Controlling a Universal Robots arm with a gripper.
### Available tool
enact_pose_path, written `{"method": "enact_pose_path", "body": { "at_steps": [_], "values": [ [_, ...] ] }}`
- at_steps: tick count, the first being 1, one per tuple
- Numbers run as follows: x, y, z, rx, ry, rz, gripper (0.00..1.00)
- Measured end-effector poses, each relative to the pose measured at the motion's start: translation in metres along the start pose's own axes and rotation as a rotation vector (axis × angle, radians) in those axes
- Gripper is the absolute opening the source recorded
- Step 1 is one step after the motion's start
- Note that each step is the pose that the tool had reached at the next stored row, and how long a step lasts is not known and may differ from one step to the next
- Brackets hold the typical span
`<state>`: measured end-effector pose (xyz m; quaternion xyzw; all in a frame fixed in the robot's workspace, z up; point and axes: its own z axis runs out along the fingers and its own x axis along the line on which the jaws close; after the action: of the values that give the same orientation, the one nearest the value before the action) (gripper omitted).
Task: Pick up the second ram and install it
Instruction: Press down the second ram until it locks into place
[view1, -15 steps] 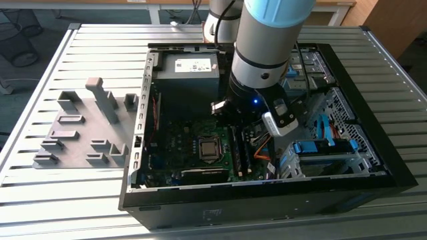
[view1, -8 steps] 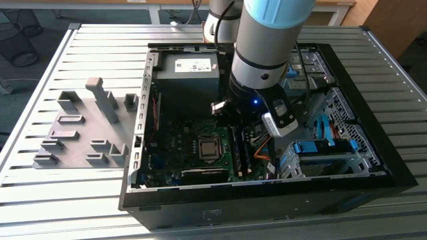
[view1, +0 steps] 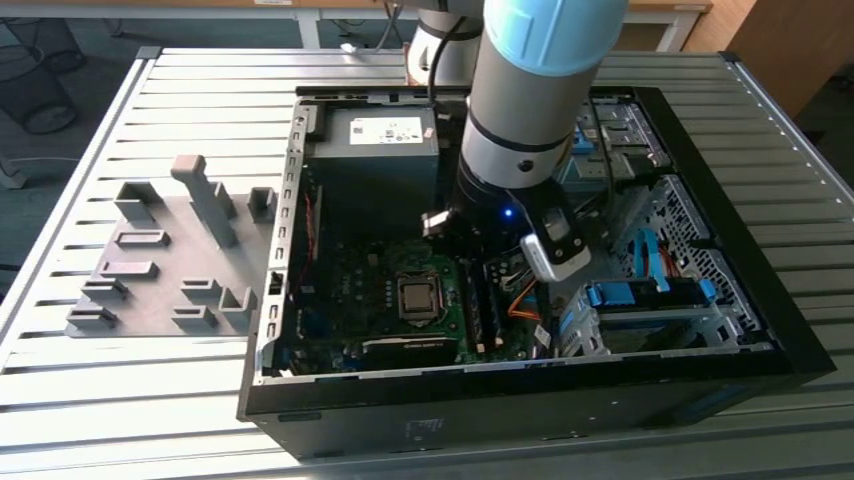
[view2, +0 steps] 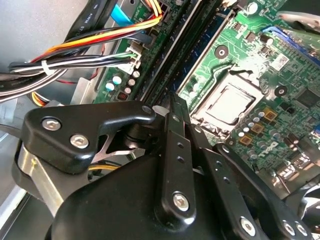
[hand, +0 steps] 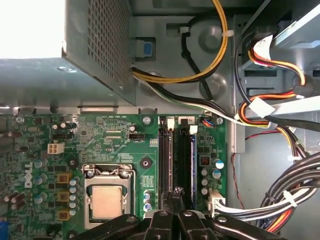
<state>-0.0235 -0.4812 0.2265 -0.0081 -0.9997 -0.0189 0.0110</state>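
Observation:
My gripper (hand: 174, 192) hangs inside the open computer case (view1: 274, 330), low over the motherboard (hand: 115, 140). Its two black fingers are shut together, and nothing shows between them. In both wrist views the fingertips (view2: 172, 100) stand over the near end of the two long black memory slots (hand: 175, 155) beside the processor socket (hand: 106, 200). Dark sticks seem to sit in these slots (view2: 195, 45). I cannot tell which one is the second ram. In the exterior view the arm's wrist (view1: 514, 190) covers the fingers.
A grey holder plate (view1: 160, 265) with upright blocks lies on the slatted table at the exterior view's left of the case. The power supply (view1: 380, 150) stands at the case's far side. Bundled cables (hand: 280, 200) and drive cages (view1: 654, 300) crowd the side beyond the slots.

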Motion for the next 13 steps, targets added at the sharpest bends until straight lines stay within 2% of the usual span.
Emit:
{"method": "enact_pose_path", "body": {
  "at_steps": [13],
  "values": [
    [-0.0002, -0.0004, 0.0107, 0.0006, 0.0002, 0.000, 0.11]
  ]
}}
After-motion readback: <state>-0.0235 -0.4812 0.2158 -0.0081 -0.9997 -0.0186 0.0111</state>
